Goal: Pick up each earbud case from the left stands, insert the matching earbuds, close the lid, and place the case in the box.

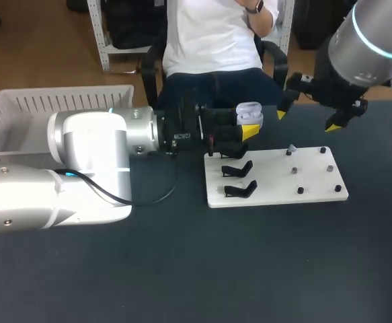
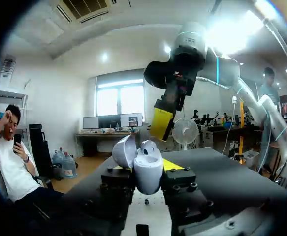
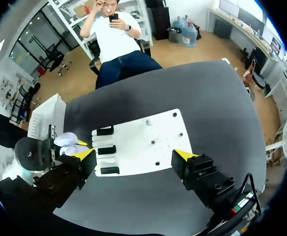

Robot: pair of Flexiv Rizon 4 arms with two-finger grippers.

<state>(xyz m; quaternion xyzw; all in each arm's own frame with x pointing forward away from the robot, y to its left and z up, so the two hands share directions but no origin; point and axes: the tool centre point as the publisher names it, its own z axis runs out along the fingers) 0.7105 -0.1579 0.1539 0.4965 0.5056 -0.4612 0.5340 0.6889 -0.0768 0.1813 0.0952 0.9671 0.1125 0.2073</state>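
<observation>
Dark worktop (image 1: 249, 269). A white board (image 1: 276, 194) lies flat on it right of centre, carrying black stands (image 1: 239, 169) in a column along its left edge and small dark pegs (image 1: 300, 190) spaced over its right half. A white slatted basket (image 1: 48, 101) sits at the worktop's far left corner.

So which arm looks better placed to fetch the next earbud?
The right. The right gripper is open and empty, hovering near the white board, while the left gripper is shut on the open earbud case, so it probably just holds that steady.
</observation>
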